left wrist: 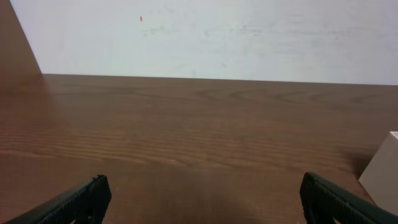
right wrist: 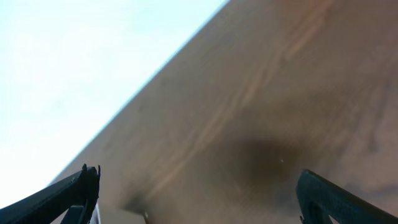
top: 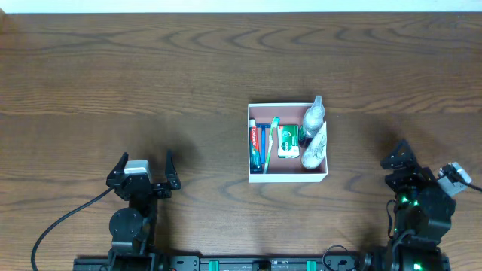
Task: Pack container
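Left fingers (top: 121, 164) and right fingers (top: 398, 154) sit nearest the overhead camera, at the near edge of the worktop (top: 151, 68), one pair on each side. Both pairs are spread wide apart with nothing between them. The left wrist view shows its fingers (left wrist: 81, 200) at the bottom corners with bare wood between them, and the right wrist view shows the same for its own pair (right wrist: 339, 200).

Dark wood-grain worktop fills the scene, with a pale wall (left wrist: 205, 37) behind it.

The container (top: 286, 177) stands on the worktop right of centre, between the two arms and well apart from both. It is nearer the right arm, and one white corner (left wrist: 382, 171) shows at the right edge of the left wrist view.

Inside it, from right to left:
- a clear bottle (top: 313, 119) leans against the right wall, its cap at the far corner
- a white item (top: 315, 148) lies just below the bottle (what it is, I cannot tell)
- a green-and-white packet (top: 287, 141) lies in the middle
- a teal toothbrush (top: 272, 144) lies lengthwise
- a red-and-blue toothpaste (top: 257, 147) lies along the left wall
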